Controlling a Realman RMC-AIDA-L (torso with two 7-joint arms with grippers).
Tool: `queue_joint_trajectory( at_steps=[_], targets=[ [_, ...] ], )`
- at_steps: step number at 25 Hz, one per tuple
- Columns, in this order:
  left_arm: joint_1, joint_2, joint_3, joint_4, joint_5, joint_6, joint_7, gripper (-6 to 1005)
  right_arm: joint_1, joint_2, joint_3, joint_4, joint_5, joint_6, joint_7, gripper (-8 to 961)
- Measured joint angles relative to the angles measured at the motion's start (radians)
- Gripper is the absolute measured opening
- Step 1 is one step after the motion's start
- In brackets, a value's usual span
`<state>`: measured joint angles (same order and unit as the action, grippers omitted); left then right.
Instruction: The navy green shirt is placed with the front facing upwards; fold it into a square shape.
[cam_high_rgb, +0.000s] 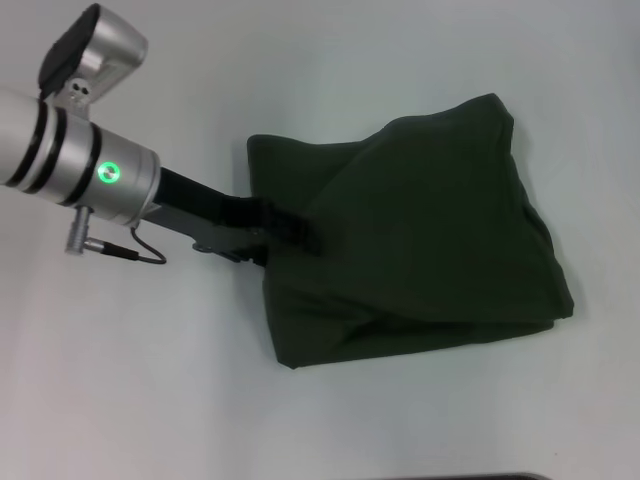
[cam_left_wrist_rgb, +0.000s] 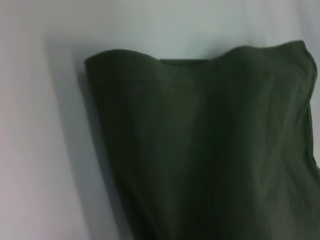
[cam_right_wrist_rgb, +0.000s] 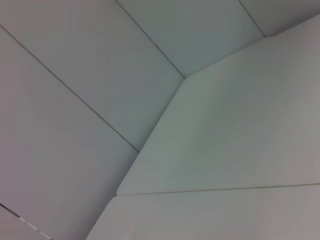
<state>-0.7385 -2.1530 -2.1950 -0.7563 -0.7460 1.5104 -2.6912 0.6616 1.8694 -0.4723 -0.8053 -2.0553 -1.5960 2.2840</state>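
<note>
From my head view, my left gripper (cam_high_rgb: 300, 232) pinches the left edge of the navy green shirt (cam_high_rgb: 420, 230), its fingers pressed together on a raised fold of cloth. The shirt lies bunched and partly folded on the white surface (cam_high_rgb: 150, 380), right of centre (no lettering or collar shows).

My left wrist view shows only dark shirt fabric (cam_left_wrist_rgb: 210, 145) hanging over the surface; my own fingers are hidden.

My right wrist view shows pale panels only, so I cannot tell my right gripper's state.

Left tool (cam_high_rgb: 300, 232) tips at the left edge of the navy green shirt (cam_high_rgb: 420, 220); right tool out of frame.
</note>
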Motion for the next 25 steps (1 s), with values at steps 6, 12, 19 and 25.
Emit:
queue_joint_trajectory(
  at_steps=[6, 12, 19, 25],
  targets=[
    [-0.033, -0.008, 0.005, 0.045, -0.004, -0.015, 0.001, 781, 0.002, 0.002, 0.005, 0.000, 0.001, 0.000, 0.000, 931],
    [-0.050, -0.007, 0.054, 0.042, 0.001, -0.039, 0.011, 772, -0.001, 0.001, 0.005, 0.001, 0.013, -0.005, 0.000, 931],
    [-0.058, -0.008, 0.066, 0.049, -0.004, -0.057, -0.001, 517, -0.002, 0.000, 0.006, 0.006, 0.015, -0.011, 0.001, 931],
    [-0.055, -0.008, 0.058, 0.050, -0.025, -0.043, -0.006, 340, -0.001, 0.001, 0.006, 0.009, 0.015, -0.011, 0.001, 930]
  ],
)
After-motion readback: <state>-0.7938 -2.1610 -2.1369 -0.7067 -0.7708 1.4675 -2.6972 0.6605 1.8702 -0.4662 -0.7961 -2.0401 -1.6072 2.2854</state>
